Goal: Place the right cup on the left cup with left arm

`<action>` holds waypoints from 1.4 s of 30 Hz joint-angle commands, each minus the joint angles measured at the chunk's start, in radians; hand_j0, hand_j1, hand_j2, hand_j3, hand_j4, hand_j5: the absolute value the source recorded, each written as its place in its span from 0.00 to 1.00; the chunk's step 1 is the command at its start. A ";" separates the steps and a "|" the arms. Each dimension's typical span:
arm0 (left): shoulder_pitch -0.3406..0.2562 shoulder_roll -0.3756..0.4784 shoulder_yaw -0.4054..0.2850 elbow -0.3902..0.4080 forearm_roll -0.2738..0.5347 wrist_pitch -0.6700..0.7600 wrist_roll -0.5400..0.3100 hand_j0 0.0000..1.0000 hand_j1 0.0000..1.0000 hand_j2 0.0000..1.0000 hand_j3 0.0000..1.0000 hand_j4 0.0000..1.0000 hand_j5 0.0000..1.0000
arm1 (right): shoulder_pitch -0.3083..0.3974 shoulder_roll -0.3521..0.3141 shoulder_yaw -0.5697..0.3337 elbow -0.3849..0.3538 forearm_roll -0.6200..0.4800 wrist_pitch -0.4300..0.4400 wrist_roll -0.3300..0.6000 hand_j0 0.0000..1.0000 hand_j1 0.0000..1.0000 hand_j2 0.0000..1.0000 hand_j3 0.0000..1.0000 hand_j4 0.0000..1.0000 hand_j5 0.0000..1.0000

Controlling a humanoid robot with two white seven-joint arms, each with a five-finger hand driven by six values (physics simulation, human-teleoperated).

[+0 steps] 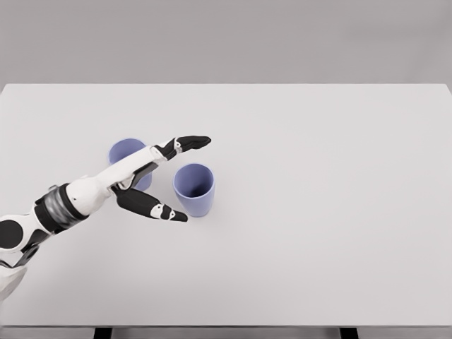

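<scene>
two blue cups are seen standing upright on a pale counter (pixel 318 212), left of its middle. the right cup (pixel 194 189) is placed slightly nearer than the left cup (pixel 128 157), and the two are set apart with a gap between them. both are shown with their open mouths upward and nothing inside that can be made out.

a white arm is brought in from the lower left of the view, and its forearm is laid across the front of the left cup, so that part of that cup's wall is hidden. the left robot hand (pixel 164 180) is held open just to the left of the right cup. its fingers (pixel 189 143) are stretched out straight, pointing right and a little toward the far side, above the gap between the cups. the thumb (pixel 157 208) is spread well away from them and is pointed right along the near side, its black tip lying just beside the base of the right cup; whether it touches the cup cannot be told. nothing is clasped in the hand, and the right cup is shown resting on the counter, partly framed between fingers and thumb.

a plain grey wall is seen beyond the far edge of the counter.
</scene>
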 commanded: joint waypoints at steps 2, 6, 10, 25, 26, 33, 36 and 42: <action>0.000 -0.011 0.006 0.000 0.002 0.054 0.002 1.00 1.00 1.00 1.00 1.00 1.00 | 0.000 0.000 0.000 0.000 0.000 0.000 0.000 1.00 1.00 1.00 1.00 1.00 1.00; 0.003 -0.044 0.035 0.000 -0.035 0.109 0.002 1.00 1.00 1.00 1.00 1.00 1.00 | 0.000 0.000 0.000 0.000 0.000 0.000 0.000 1.00 1.00 1.00 1.00 1.00 1.00; 0.014 -0.054 0.050 0.000 -0.058 0.112 0.002 1.00 1.00 1.00 1.00 1.00 1.00 | 0.000 0.000 0.000 0.000 0.000 0.000 0.000 1.00 1.00 1.00 1.00 1.00 1.00; 0.049 -0.081 0.082 0.010 -0.088 0.172 0.004 1.00 1.00 1.00 1.00 1.00 1.00 | 0.000 0.000 0.000 0.000 0.000 0.000 0.000 1.00 1.00 1.00 1.00 1.00 1.00; 0.049 -0.081 0.082 0.013 -0.088 0.177 0.004 1.00 1.00 1.00 1.00 1.00 1.00 | 0.000 0.000 0.000 0.000 0.000 0.000 0.000 1.00 1.00 1.00 1.00 1.00 1.00; 0.049 -0.092 0.082 0.035 -0.088 0.186 0.004 1.00 1.00 1.00 1.00 1.00 1.00 | 0.000 0.000 0.000 0.000 0.000 0.000 0.000 1.00 1.00 1.00 1.00 1.00 1.00; 0.049 -0.109 0.082 0.045 -0.102 0.187 0.004 1.00 1.00 1.00 1.00 1.00 1.00 | 0.000 0.000 0.000 0.000 0.000 0.000 0.000 1.00 1.00 1.00 1.00 1.00 1.00; 0.049 -0.114 0.082 0.055 -0.114 0.187 0.004 1.00 1.00 1.00 1.00 1.00 1.00 | 0.000 0.000 0.000 0.000 0.000 0.000 0.000 1.00 1.00 1.00 1.00 1.00 1.00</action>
